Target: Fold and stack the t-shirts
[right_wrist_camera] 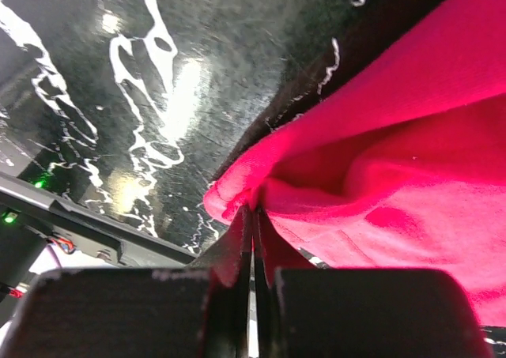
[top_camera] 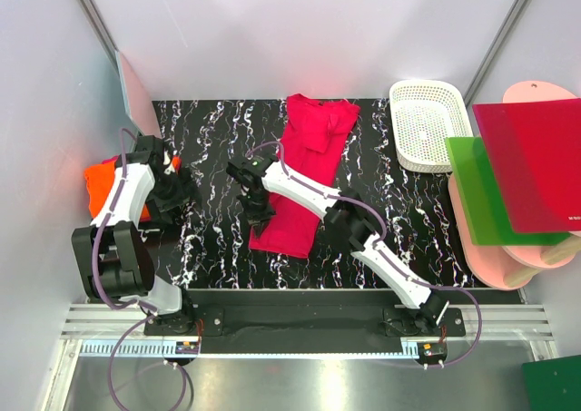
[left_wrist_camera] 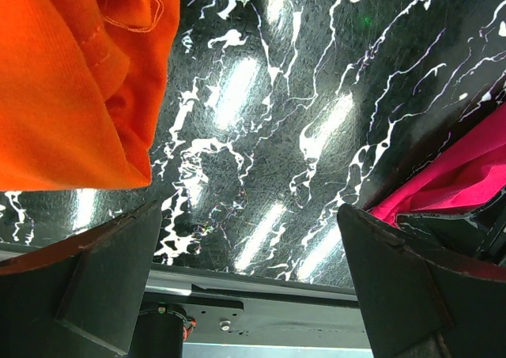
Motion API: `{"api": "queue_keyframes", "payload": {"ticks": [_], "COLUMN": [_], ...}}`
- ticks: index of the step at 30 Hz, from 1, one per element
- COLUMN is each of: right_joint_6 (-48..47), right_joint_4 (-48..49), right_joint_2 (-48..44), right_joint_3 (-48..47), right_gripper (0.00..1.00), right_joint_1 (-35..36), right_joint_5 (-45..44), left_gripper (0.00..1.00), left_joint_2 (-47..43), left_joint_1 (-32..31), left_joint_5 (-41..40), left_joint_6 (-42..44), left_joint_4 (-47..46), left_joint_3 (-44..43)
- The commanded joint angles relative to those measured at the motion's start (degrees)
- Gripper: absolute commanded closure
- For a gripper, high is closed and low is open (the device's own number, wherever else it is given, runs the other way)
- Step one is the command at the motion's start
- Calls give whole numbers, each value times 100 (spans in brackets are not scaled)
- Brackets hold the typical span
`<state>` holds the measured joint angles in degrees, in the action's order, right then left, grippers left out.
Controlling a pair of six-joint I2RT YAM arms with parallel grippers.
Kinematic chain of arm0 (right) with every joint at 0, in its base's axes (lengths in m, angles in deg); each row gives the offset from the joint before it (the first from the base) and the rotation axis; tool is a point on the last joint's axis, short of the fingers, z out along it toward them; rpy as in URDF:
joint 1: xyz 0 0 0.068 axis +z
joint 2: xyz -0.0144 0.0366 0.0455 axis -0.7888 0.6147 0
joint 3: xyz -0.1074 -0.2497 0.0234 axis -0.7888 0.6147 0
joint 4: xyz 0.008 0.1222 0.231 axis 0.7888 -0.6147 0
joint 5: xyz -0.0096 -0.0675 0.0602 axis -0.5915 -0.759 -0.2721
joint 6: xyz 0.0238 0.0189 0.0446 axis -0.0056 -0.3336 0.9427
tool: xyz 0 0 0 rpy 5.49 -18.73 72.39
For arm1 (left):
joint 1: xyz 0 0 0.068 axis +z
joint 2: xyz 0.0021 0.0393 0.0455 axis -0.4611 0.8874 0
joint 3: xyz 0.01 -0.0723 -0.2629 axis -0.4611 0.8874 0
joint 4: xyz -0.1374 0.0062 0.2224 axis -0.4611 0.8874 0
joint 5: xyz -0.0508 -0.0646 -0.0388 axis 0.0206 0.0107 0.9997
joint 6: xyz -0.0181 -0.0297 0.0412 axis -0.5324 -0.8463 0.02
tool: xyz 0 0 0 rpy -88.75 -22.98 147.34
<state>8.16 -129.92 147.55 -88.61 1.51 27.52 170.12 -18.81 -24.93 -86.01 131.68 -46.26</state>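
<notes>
A crimson-pink t-shirt (top_camera: 304,171) lies lengthwise in the middle of the black marbled table, with a sleeve folded over at its far end. My right gripper (top_camera: 259,213) is at the shirt's near-left edge. In the right wrist view its jaws (right_wrist_camera: 254,212) are shut on a pinched fold of the pink cloth (right_wrist_camera: 379,160). An orange t-shirt (top_camera: 100,180) lies bunched at the table's left edge. My left gripper (top_camera: 172,193) hovers just right of it, wide open (left_wrist_camera: 253,279) and holding nothing. The orange cloth (left_wrist_camera: 71,81) fills the upper left of the left wrist view.
A white perforated basket (top_camera: 427,125) stands at the back right. Beside it, off the table's right edge, a green board (top_camera: 495,189) and a red board (top_camera: 536,161) rest on pink round pieces (top_camera: 536,248). The metal rail (left_wrist_camera: 261,295) runs along the near edge.
</notes>
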Motion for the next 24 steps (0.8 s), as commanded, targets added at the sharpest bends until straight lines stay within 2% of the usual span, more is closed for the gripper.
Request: {"api": "queue_keyframes", "payload": {"ticks": [1,8,16,17,19,20,22,23,24], "right_joint_6": [-87,26,343,378,387,396,431,457,475], "right_joint_4": [-452,-479,-435,-479,-514,-514,-488,-453,-418], "right_joint_2": [-681,-1815,-2080,-2028,-1975,-2010,-2150,-2377,-2518], "right_joint_3": [254,1641,2882,2953,3094,3147,3200,3208,3226], "right_gripper": [100,100,100,98,87,66,50,33,24], "right_joint_1": [73,65,56,56,56,56,56,56,47], "right_joint_5": [-214,-767,-1006,-936,-909,-996,-1215,-1521,-1724], "left_gripper": [1,1,1,1,1,1,1,1,1], "left_joint_2": [70,193,150,132,88,71,-17,-52,-131], "left_joint_1": [32,32,-152,-266,-372,-485,-609,-723,-785], "left_joint_5": [116,370,529,529,599,617,739,792,880], "left_joint_6": [84,110,163,171,189,198,198,198,189], "left_joint_4": [-124,-160,-195,-204,-195,-204,-195,-221,-247], "left_joint_3": [-188,-161,41,76,190,225,331,366,418]}}
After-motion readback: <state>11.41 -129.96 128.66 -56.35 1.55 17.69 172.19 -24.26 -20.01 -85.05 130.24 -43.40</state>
